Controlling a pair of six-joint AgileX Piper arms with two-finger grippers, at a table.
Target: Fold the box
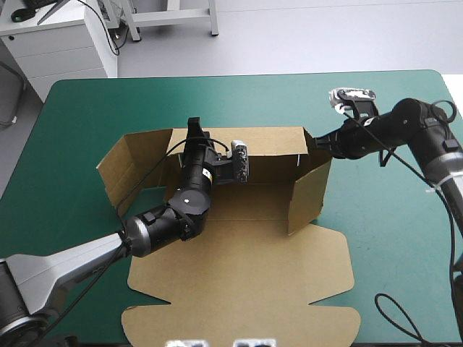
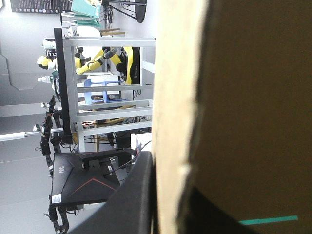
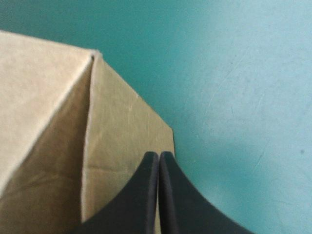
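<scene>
wall-raising on the box (image 1: 246, 224), mid-frame: left gripper (image 1: 194, 130) pinches the back wall (image 1: 271, 141), right gripper (image 1: 312, 142), fingers (image 3: 144, 195) pressed together, props the right corner; next the side flap at frame right likely needs gripping.

**Surface finishes at the table**

The box (image 1: 246, 260) is brown board, matt and faintly fibrous (its cut edge paler, slightly rough). The teal-green cover (image 1: 391, 238) is matt, lightly scuffed. The right gripper (image 3: 159, 154) has smooth black fingers (image 3: 141, 204) with a dull sheen.
</scene>
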